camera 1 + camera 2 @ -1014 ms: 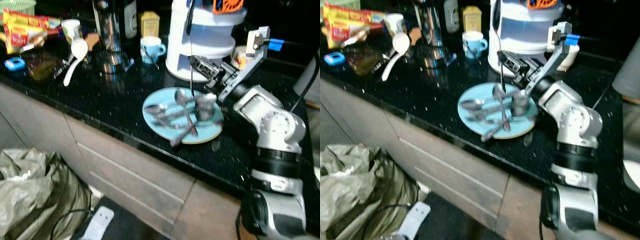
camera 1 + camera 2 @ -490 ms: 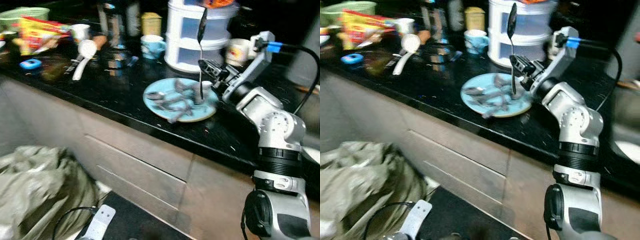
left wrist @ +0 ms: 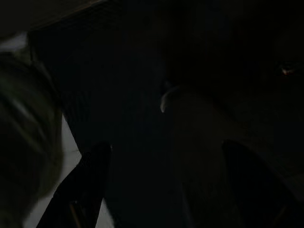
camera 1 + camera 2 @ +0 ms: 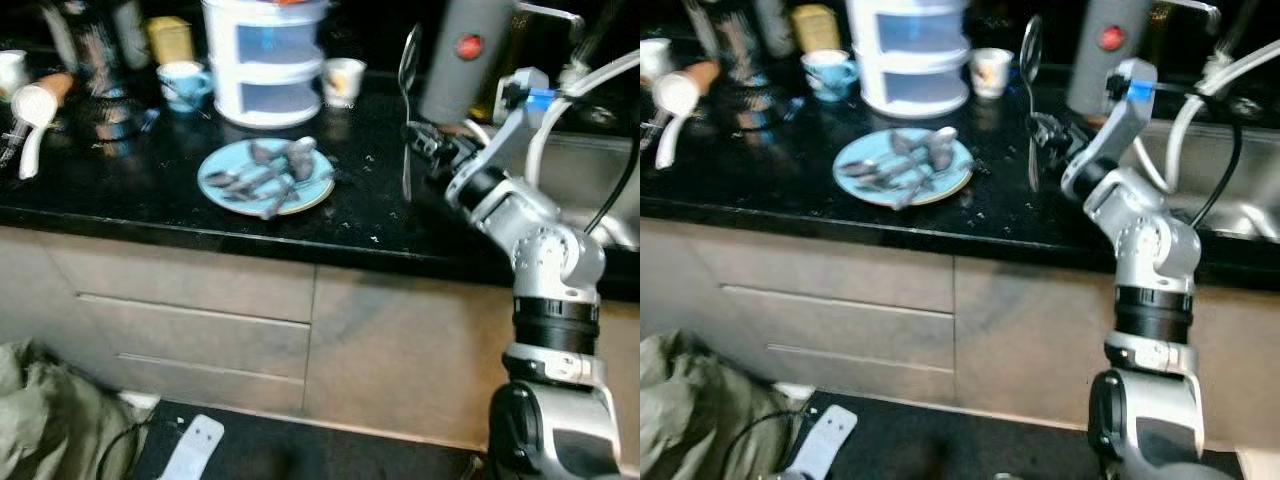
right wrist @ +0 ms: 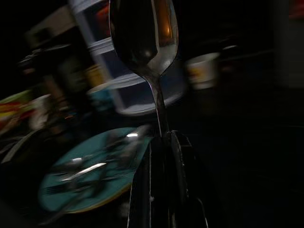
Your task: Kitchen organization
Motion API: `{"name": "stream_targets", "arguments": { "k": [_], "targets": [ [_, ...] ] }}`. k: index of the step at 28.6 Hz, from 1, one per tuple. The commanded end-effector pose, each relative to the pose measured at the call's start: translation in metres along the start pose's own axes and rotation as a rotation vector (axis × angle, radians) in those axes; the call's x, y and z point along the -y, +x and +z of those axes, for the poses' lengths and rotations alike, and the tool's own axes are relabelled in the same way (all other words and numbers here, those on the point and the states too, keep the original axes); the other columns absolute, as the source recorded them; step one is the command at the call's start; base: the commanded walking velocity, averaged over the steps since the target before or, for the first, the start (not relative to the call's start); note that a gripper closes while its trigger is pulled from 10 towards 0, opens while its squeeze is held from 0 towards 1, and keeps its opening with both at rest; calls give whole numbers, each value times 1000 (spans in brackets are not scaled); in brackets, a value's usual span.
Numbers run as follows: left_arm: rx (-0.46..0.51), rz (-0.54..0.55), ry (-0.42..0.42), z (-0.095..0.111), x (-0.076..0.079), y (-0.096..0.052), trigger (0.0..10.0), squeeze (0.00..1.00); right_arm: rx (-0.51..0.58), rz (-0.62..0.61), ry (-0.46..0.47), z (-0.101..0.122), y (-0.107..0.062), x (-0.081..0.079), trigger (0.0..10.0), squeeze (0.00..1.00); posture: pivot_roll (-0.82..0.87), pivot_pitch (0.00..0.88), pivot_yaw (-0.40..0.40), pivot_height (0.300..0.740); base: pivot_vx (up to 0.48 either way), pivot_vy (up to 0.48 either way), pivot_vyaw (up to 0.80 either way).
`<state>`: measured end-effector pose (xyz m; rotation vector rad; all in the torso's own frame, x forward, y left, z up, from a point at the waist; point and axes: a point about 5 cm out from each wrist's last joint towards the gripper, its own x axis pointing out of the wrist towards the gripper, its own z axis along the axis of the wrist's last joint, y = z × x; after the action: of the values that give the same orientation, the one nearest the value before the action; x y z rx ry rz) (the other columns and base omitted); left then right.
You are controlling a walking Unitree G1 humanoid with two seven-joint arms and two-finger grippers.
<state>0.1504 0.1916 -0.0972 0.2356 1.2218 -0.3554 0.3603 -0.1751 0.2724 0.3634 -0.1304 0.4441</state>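
The right claw (image 4: 418, 135) has carried the spoon (image 4: 408, 75) away from the blue plate (image 4: 222, 192), toward the sink (image 4: 1220, 205). It grips the spoon upright above the black worktop (image 4: 380, 215). Left claw: cannot tell.

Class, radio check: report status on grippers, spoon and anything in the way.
Right gripper shut on spoon, held upright over the counter. Left gripper moving. Plate of cutlery off to its left; grey canister close behind the spoon.
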Motion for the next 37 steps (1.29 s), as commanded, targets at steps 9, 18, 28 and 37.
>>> {"name": "stream_targets", "arguments": {
  "k": [9,18,28,37],
  "targets": [
    [2,-9,-3,-3,5,1,10000,0,11,-44,-75,1,4,-1,10000,0,-44,0,-19,740,0,0,-667],
    [3,1,-9,-3,5,1,10000,0,-17,-54,-180,-3,9,-5,10000,0,-40,0,-23,740,0,-292,0],
    [0,-4,-9,-3,5,1,10000,0,-24,-56,-223,-5,11,-7,10000,0,-42,0,-24,740,0,-383,0],
    [1,-4,-7,-3,5,1,10000,0,-35,-50,-252,-7,13,-10,10000,0,-41,0,-25,740,0,-383,0]
  ]
}}
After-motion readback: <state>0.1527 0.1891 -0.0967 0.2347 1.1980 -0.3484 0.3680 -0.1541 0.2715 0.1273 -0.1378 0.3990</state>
